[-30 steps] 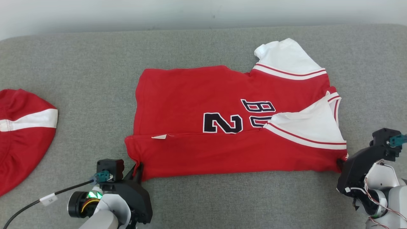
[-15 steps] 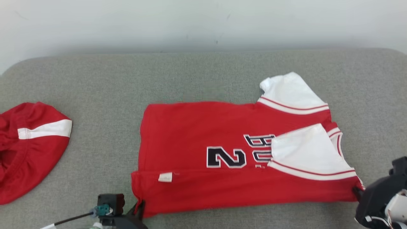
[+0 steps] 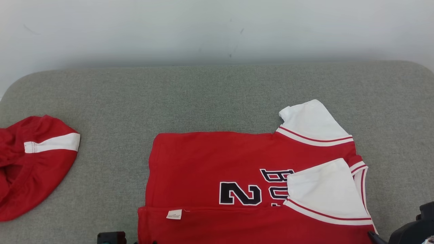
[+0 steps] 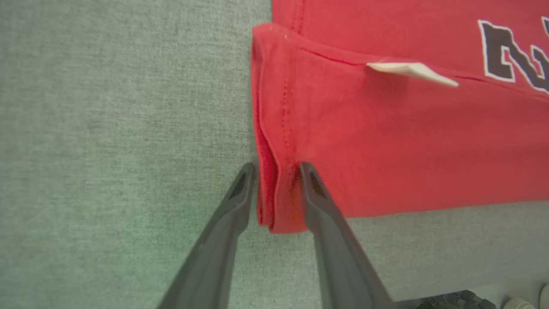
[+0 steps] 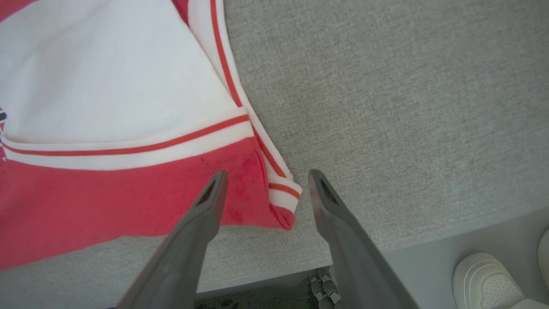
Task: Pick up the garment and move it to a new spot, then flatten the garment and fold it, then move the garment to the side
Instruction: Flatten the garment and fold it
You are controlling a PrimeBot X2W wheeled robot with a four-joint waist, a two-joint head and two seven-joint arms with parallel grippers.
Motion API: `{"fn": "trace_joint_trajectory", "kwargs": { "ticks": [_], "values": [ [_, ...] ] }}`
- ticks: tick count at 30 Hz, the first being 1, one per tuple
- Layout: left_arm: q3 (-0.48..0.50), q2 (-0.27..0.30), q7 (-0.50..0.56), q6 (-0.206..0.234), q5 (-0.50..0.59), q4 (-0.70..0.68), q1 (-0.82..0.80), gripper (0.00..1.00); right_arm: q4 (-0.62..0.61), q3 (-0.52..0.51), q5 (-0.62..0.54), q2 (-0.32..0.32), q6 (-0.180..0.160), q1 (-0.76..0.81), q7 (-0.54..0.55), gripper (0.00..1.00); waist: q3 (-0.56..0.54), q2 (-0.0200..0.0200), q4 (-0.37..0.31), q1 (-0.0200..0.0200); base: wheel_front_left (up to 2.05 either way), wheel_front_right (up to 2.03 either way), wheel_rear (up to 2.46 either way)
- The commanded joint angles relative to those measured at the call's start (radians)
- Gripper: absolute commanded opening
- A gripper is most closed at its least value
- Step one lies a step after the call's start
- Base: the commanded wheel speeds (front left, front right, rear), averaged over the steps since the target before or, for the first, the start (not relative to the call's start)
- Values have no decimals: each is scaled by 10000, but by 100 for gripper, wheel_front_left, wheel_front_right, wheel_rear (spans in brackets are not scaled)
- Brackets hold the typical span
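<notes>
The garment (image 3: 217, 162) is a red jersey with white sleeves and black lettering. It lies flat on the grey cushion, with its near edge folded over. In the left wrist view, my left gripper (image 4: 276, 169) stands open, its fingers either side of the garment's (image 4: 386, 128) near left corner fold. In the right wrist view, my right gripper (image 5: 266, 178) is open around the garment's (image 5: 107, 86) near right corner, and the right finger (image 5: 326, 201) is clear of the cloth. That gripper's dark housing (image 3: 412, 232) shows at the head view's lower right.
A second red cloth with a white stripe (image 3: 34, 162) lies at the far left of the grey cushion (image 3: 217, 95). A pale wall rises behind. The cushion's front edge (image 5: 386, 244) runs just below my right gripper, and a white shoe (image 5: 484, 279) is on the floor beyond.
Both grippers have opened and let go of the garment's near corners. The head camera has tilted up, so the whole picture has shifted down.
</notes>
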Motion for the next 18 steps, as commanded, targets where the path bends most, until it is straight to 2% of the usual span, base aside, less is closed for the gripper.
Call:
{"fn": "trace_joint_trajectory", "kwargs": {
  "ticks": [1,6,9,14,18],
  "values": [
    [22,50,35,71,24,-48,147,100,83,19,-99,-18,-23,-3,-104,100,-15,0,0,0,0,0,0],
    [202,196,59,106,-122,-294,112,100,-76,-31,-335,-19,-24,-314,-276,100,-76,0,21,0,0,0,0],
    [422,358,146,-143,-320,-595,-219,100,-446,62,-537,-17,-24,-669,-159,100,-64,0,15,0,0,0,0],
    [818,659,527,-885,-751,-1017,-1040,100,-936,491,-1027,-37,-24,-1696,226,100,167,0,-61,0,0,0,0],
    [1025,959,1189,-1603,-1116,-788,-2074,100,-674,1113,-1080,-353,-24,-2882,536,100,508,0,-183,0,0,0,0]
  ]
}}
